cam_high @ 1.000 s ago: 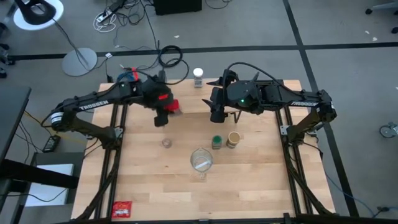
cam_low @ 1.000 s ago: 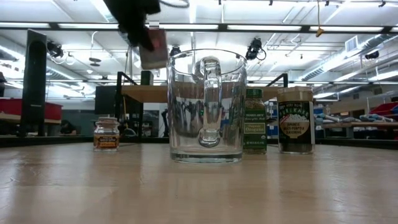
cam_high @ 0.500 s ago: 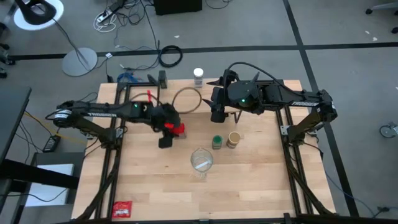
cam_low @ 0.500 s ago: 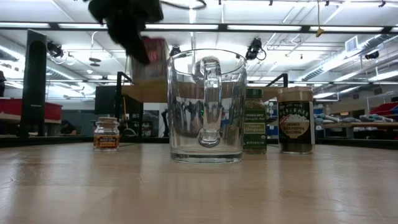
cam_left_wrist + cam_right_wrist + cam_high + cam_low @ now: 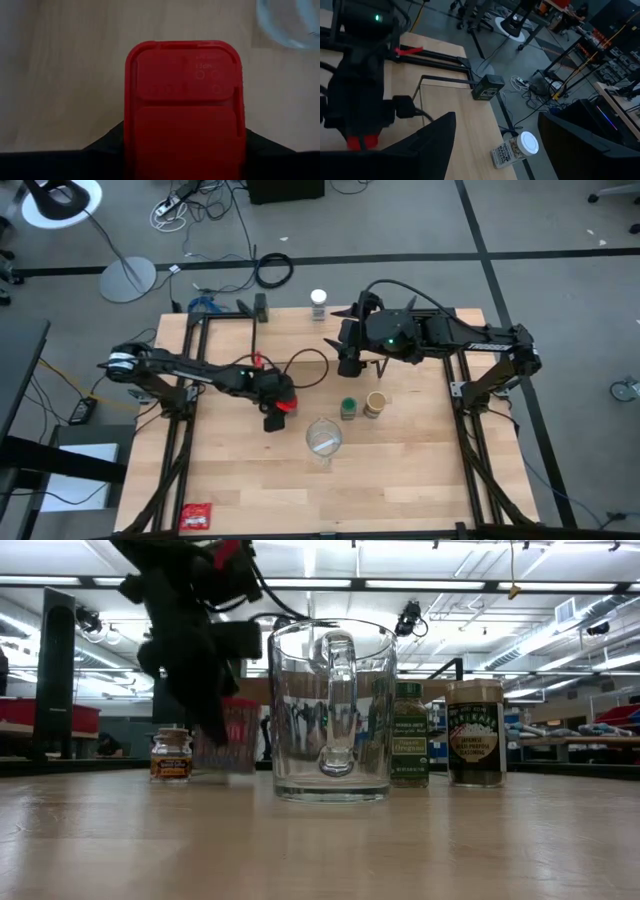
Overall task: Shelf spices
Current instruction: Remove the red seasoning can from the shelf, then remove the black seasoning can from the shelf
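My left gripper (image 5: 280, 404) is shut on the red tin (image 5: 228, 735), low over the table's middle, beside the tiny brownish jar (image 5: 171, 755) and left of the clear glass pitcher (image 5: 323, 438). The left wrist view looks down on the tin's red lid (image 5: 184, 90). My right gripper (image 5: 495, 150) hangs open above the table's far part. The green-lidded jar (image 5: 348, 408) and the tan-lidded jar (image 5: 376, 403) stand upright on the table. The white-lidded jar (image 5: 319, 302) stands at the far edge. The shelf (image 5: 255, 690) stands at the back. The dark green tin stands at the far edge, left of the white-lidded jar. My left gripper pinches the red tin between its two fingers (image 5: 112, 142), one on each side wall (image 5: 135, 135), coming from above and pointing down. The tin stays upright, lid toward the wrist. Whether its bottom (image 5: 228, 770) touches the table, I cannot tell.
The pitcher (image 5: 330, 710) stands just right of the held tin. A flat red packet (image 5: 196, 516) lies at the near left corner. Black cables loop over the table between the two arms. The near half of the tabletop (image 5: 400, 490) is bare wood.
My left gripper has carried the red tin from high at the table's far left toward the near edge and the pitcher, and down close to the tabletop beside the tiny brownish jar. It has stayed shut on the tin.
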`<control>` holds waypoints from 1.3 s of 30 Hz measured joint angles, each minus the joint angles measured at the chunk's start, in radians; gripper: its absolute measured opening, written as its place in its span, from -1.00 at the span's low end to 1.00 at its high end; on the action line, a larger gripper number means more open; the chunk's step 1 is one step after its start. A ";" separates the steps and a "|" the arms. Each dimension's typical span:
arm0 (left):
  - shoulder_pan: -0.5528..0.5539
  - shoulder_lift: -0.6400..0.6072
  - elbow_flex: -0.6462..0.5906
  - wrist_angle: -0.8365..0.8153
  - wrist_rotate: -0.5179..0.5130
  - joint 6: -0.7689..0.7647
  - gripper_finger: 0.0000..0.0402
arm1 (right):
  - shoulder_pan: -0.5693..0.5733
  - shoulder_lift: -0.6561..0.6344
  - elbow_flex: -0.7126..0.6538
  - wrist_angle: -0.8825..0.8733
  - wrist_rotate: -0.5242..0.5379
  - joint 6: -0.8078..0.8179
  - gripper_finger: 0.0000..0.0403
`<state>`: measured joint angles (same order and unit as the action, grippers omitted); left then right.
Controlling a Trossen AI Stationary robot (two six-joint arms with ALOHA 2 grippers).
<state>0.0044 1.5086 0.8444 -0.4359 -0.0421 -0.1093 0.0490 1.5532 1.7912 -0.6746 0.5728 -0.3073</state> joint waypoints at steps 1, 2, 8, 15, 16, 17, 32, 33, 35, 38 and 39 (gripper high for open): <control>0.000 0.015 0.000 0.017 0.000 0.000 -0.02 | 0.000 0.000 0.000 0.001 0.000 0.000 0.39; 0.000 0.028 0.000 0.034 -0.001 0.000 -0.02 | 0.000 0.000 0.000 0.000 0.000 0.000 0.39; 0.000 0.078 0.003 0.113 -0.007 0.001 -0.02 | 0.000 0.000 0.000 -0.001 0.000 0.001 0.39; 0.000 0.079 0.003 0.118 0.010 0.021 0.02 | 0.000 0.000 0.000 -0.002 0.000 0.002 0.40; -0.001 0.079 0.006 0.110 0.014 0.022 0.09 | 0.000 0.000 0.000 -0.002 0.000 0.002 0.40; -0.003 0.080 0.008 0.104 0.021 0.019 0.17 | 0.000 0.000 0.000 -0.002 0.000 0.002 0.40; -0.033 0.054 0.195 -0.123 -0.113 0.023 0.68 | 0.000 0.000 0.000 -0.002 0.000 0.002 0.40; -0.037 0.044 0.213 -0.137 -0.131 0.030 0.67 | 0.000 0.000 0.000 -0.003 0.000 0.002 0.40; -0.038 0.006 0.241 -0.150 -0.155 0.057 0.66 | 0.000 0.000 0.000 -0.003 0.000 0.002 0.40; -0.037 -0.056 0.276 -0.155 -0.187 0.091 0.65 | 0.000 0.000 0.000 -0.005 0.000 0.002 0.40; -0.034 -0.080 0.285 -0.159 -0.205 0.103 0.65 | 0.000 0.000 0.000 -0.004 0.000 0.002 0.40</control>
<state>-0.0294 1.4282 1.1297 -0.5952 -0.2472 -0.0060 0.0490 1.5532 1.7914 -0.6787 0.5732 -0.3054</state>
